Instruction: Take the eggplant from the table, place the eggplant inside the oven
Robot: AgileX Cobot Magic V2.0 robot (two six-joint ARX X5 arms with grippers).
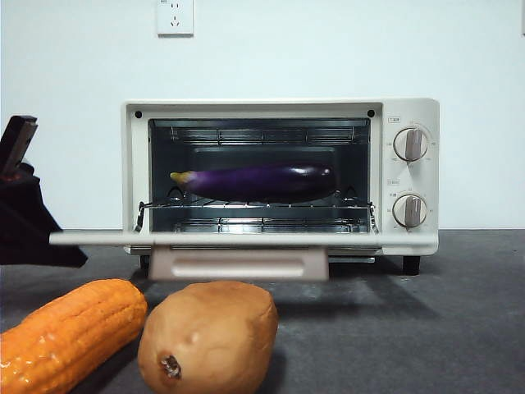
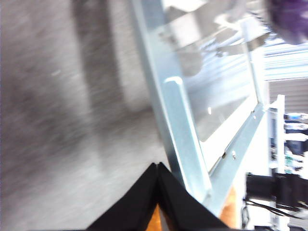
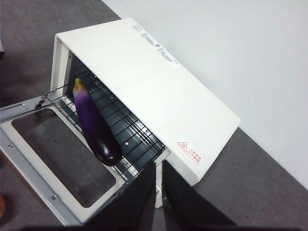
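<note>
Potato [image 1: 207,336] and corn cob [image 1: 70,332] foreground, on surface [image 1: 426,328]. Eggplant [image 1: 258,180] centre frame, lengthwise on oven [image 1: 279,176] rack, door down. Left hand [image 2: 158,166] and right hand [image 3: 159,166]: jaws together, empty; placement apparently done.

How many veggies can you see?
3. The glossy purple eggplant lies on the wire rack inside the cream-white oven. The orange corn cob and brown potato lie side by side in front, on the dark grey table.

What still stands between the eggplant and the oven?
Nothing visible: the eggplant already lies on the wire rack inside the oven, whose door hangs open. Neither end effector holds it.
</note>
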